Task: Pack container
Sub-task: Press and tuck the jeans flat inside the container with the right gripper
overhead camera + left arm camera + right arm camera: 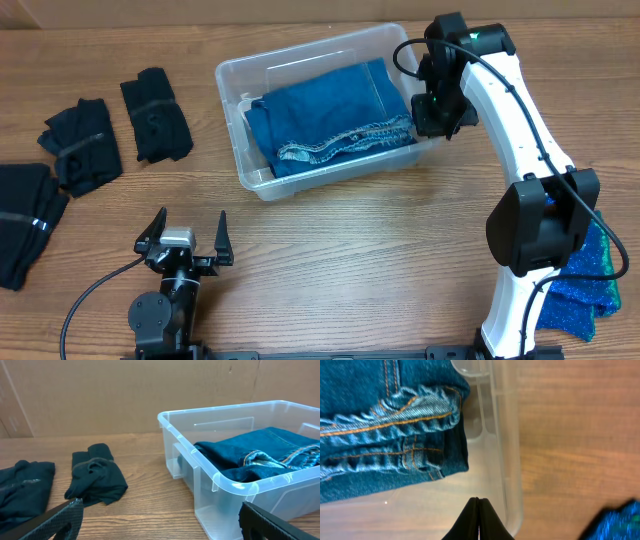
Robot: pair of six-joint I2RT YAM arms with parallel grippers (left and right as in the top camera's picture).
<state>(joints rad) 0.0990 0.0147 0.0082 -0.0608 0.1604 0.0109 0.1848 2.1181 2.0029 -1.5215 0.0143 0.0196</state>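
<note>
The clear plastic container [250, 180] sits at the table's middle back, holding folded blue jeans [330, 115]. It also shows in the left wrist view [200, 465] and the right wrist view [512, 460], with the jeans [260, 452] [385, 435] inside. My right gripper [437, 118] [478, 502] is shut and empty, hovering over the container's right end beside the jeans. My left gripper [185, 240] [160, 520] is open and empty, high over the table in front of the container's left corner.
Several folded black garments lie at the left: one [155, 115] [95, 480], another [82, 145] [22, 487], and a third [25, 220]. A blue sparkly cloth [590, 280] [615, 522] lies at the right edge behind the right arm's base.
</note>
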